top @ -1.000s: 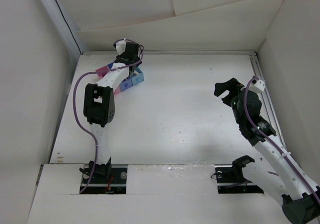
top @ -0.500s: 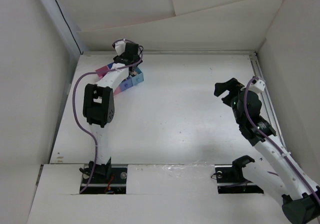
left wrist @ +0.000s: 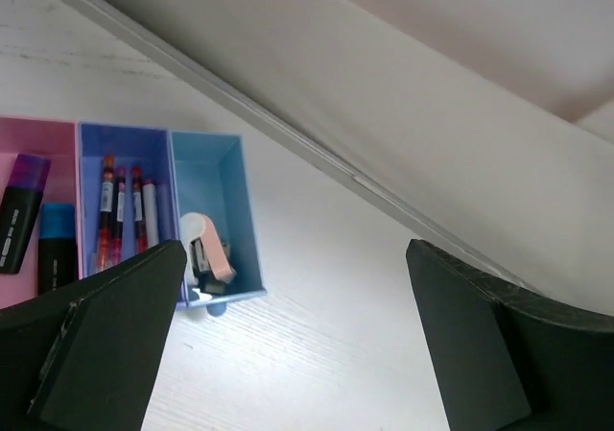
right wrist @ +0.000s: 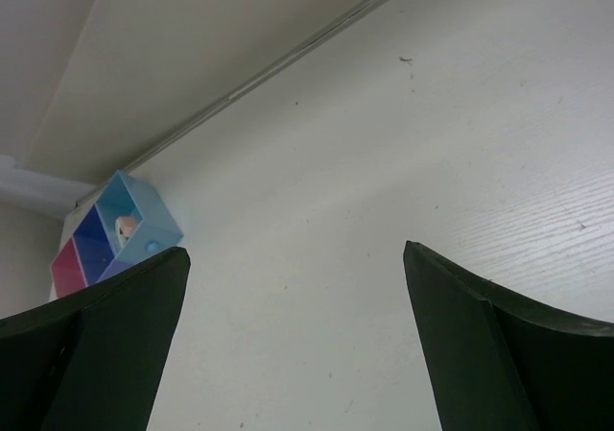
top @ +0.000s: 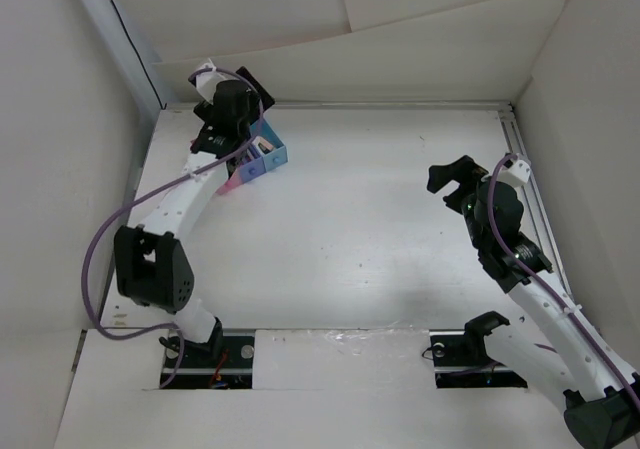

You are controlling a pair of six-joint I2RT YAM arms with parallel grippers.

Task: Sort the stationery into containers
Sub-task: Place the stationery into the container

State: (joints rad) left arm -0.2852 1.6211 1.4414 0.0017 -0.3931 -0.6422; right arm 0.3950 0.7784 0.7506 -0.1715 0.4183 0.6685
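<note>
The containers (left wrist: 216, 177) are three joined boxes, pink, purple-blue and light blue, at the table's back left (top: 262, 159). Two dark markers (left wrist: 19, 222) lie in the pink box. Thin red pens (left wrist: 120, 201) lie in the purple-blue box, and a small pale pink piece (left wrist: 207, 249) lies in the light blue one. My left gripper (left wrist: 295, 253) hangs open and empty high above the boxes (top: 245, 99), near the back wall. At the right of the table my right gripper (top: 448, 174) is open and empty (right wrist: 295, 251), and its view shows the containers (right wrist: 115, 234) far off.
White walls close the table in at the back (top: 400, 59), left and right. A metal rail (left wrist: 317, 157) runs along the foot of the back wall, close to the left gripper. The left arm's elbow (top: 150, 269) hangs over the table's left edge.
The left gripper has opened wide and lifted off the containers toward the back-left corner. Its elbow swung down and to the left. The right arm has not moved.
</note>
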